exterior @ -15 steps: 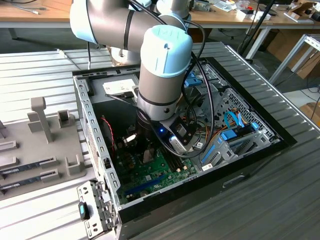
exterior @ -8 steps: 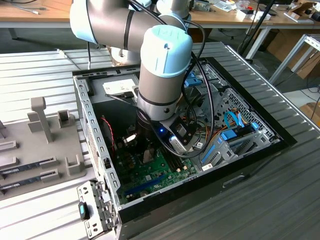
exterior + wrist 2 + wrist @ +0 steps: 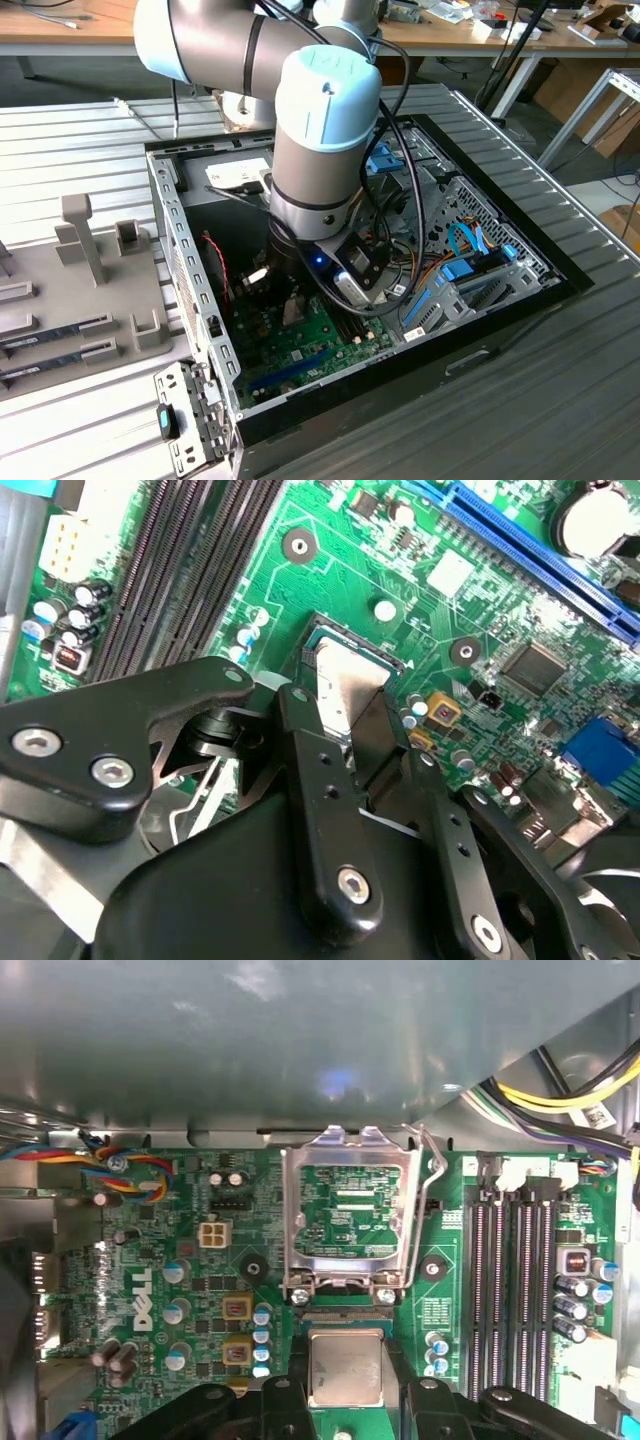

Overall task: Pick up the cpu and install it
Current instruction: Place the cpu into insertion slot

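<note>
cpu (image 3: 346,1367) between the jaws, open socket lid (image 3: 345,1222) just beside

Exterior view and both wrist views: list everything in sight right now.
case: one, black, open, on the slatted table.
tray: one, grey, exterior view's left of the case.
motherboard: one, green, inside the case.
memory slots: several, black, on the motherboard.
load plate: one, silver, flipped open.
cpu: one, silvery-grey, next to the load plate's hinge.
arm: one, grey and pale blue, reaching into the case.
gripper: one, black, shut on the cpu.
</note>
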